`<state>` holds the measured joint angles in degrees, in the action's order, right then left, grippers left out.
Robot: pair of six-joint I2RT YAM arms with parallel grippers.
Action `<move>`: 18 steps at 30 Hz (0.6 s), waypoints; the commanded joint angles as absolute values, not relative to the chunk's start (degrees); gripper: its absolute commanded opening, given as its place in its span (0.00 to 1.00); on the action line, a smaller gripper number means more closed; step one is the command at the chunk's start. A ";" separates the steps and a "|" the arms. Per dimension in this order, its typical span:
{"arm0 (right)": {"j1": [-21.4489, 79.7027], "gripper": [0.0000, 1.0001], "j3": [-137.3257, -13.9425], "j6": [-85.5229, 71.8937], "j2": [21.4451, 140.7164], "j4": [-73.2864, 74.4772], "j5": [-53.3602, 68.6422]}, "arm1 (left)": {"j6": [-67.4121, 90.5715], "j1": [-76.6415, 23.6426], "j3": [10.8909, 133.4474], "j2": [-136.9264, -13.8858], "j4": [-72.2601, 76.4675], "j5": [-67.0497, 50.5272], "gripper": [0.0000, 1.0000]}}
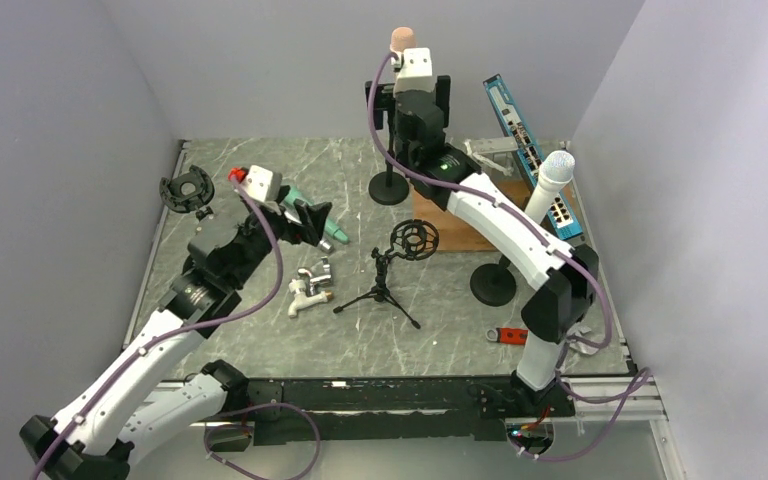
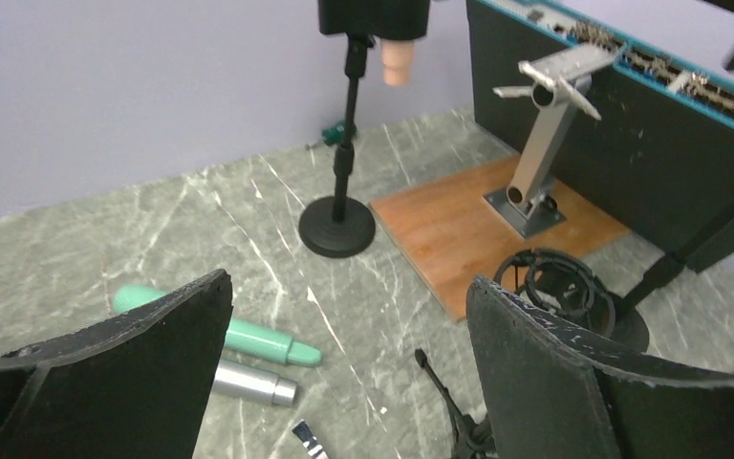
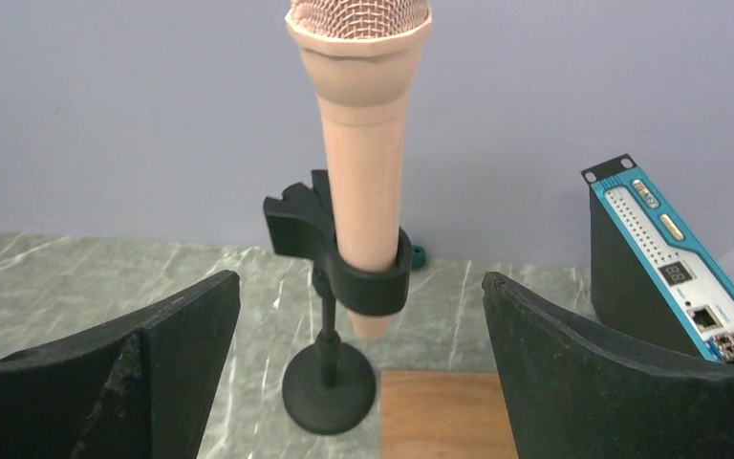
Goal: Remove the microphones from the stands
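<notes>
A pink microphone (image 3: 363, 143) stands upright in the black clip (image 3: 368, 277) of a round-based desk stand (image 3: 330, 392) at the back of the table. Its top shows in the top view (image 1: 403, 38), above the stand base (image 1: 390, 188). My right gripper (image 3: 361, 282) is open, level with the clip. Its jaws stand wide on either side of the microphone and do not touch it. My left gripper (image 2: 349, 282) is open and empty, high over the table at the left (image 1: 312, 218). It faces the stand base (image 2: 336, 228).
A white microphone (image 1: 557, 170) sits on a second stand at the right. A tripod shock mount (image 1: 412, 240), wooden board (image 1: 460, 232) with a silver bracket (image 2: 545, 134), blue network switch (image 1: 530, 150), green microphone (image 2: 248, 337), silver cylinder (image 2: 244, 382) and tap fittings (image 1: 310, 285) lie around.
</notes>
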<state>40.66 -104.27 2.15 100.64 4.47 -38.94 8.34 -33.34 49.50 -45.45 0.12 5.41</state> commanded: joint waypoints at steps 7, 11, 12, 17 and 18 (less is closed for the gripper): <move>34.41 1.00 -109.99 6.96 109.38 -11.73 -37.57 | 8.15 -33.31 49.62 -47.63 3.79 0.61 0.98; 33.15 1.00 -111.14 8.41 113.02 -17.79 -35.37 | 7.14 -33.29 48.47 -47.12 5.90 -0.30 0.99; 32.78 1.00 -112.79 8.13 114.16 -17.48 -34.96 | 7.12 -33.28 48.17 -47.18 6.31 -0.41 1.00; 32.25 0.98 -119.92 8.67 118.93 -14.82 -33.54 | 6.44 -33.29 48.86 -48.32 5.37 -0.19 0.99; 32.29 0.95 -119.62 8.64 118.81 -14.65 -32.91 | 6.34 -33.30 48.67 -48.27 5.55 -0.18 0.99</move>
<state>32.34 -115.50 7.55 118.56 -12.21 -35.33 7.70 -33.34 48.45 -48.03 2.79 0.84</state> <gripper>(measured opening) 0.985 0.994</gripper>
